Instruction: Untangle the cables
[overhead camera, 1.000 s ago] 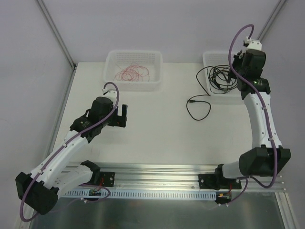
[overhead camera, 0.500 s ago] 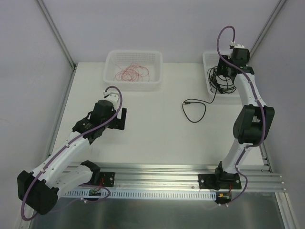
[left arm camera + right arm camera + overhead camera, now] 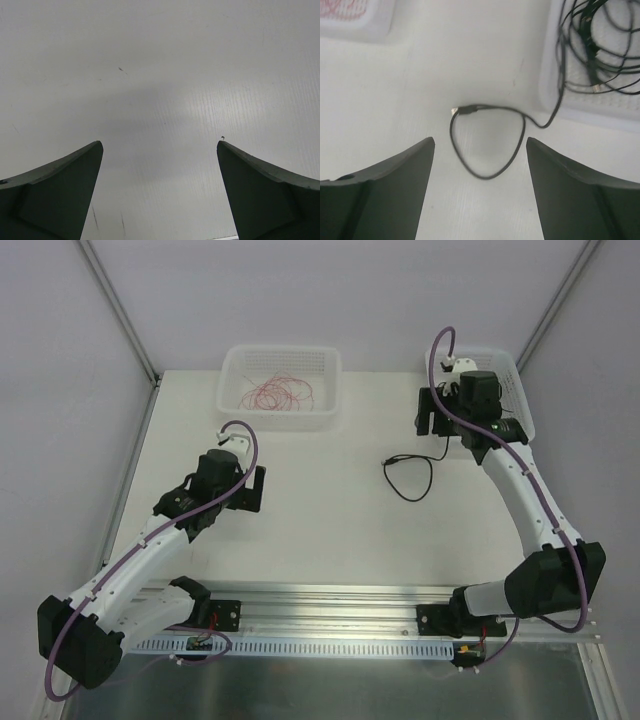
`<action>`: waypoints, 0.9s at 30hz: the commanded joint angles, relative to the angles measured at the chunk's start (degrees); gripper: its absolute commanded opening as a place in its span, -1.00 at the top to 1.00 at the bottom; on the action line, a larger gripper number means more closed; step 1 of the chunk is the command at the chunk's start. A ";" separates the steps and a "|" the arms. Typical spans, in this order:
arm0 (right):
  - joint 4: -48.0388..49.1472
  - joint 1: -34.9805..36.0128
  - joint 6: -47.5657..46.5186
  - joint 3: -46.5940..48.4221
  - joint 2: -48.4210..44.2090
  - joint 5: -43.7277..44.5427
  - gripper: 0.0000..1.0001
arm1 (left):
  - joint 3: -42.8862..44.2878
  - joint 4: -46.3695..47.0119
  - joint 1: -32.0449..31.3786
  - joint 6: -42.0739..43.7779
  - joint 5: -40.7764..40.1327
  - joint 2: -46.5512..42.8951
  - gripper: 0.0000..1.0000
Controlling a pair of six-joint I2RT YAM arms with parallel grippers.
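Jaws are both spread apart, nothing clamped.
Black cable (image 3: 464,109) is looped on the worktop (image 3: 330,520), trailed out from the right basket (image 3: 517,382).

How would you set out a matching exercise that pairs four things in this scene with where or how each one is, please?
Things:
1. red cables
2. black cable end
3. left gripper
4. right gripper

Place or state:
A. open, above the black cable end
B. in the left basket
C. open, above bare table
D. looped on the table, trailing into the right basket

Pairs: 1-B, 2-D, 3-C, 4-A
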 commanded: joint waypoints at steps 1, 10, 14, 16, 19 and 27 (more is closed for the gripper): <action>-6.06 4.01 1.46 -4.92 -0.42 -3.64 -0.55 | -0.46 1.26 0.46 0.41 -2.17 -0.78 -0.98; -7.84 10.17 1.02 -8.72 10.20 -6.10 -0.15 | -0.72 1.35 0.46 0.59 -5.68 -0.87 -0.98; -7.04 10.44 0.84 -7.32 15.57 -6.80 0.02 | -0.72 1.35 0.46 0.77 -5.78 -0.87 -0.98; -6.87 10.52 0.76 -6.70 18.19 -6.54 0.03 | -0.72 1.35 0.46 0.77 -5.60 -0.87 -0.98; -6.87 10.52 1.19 -5.38 21.36 -6.80 0.03 | -0.72 1.35 0.55 0.77 -5.25 -0.78 -0.98; -7.13 11.40 1.72 -3.53 27.26 -4.78 0.06 | -0.72 1.35 0.81 0.85 -5.25 -0.78 -0.98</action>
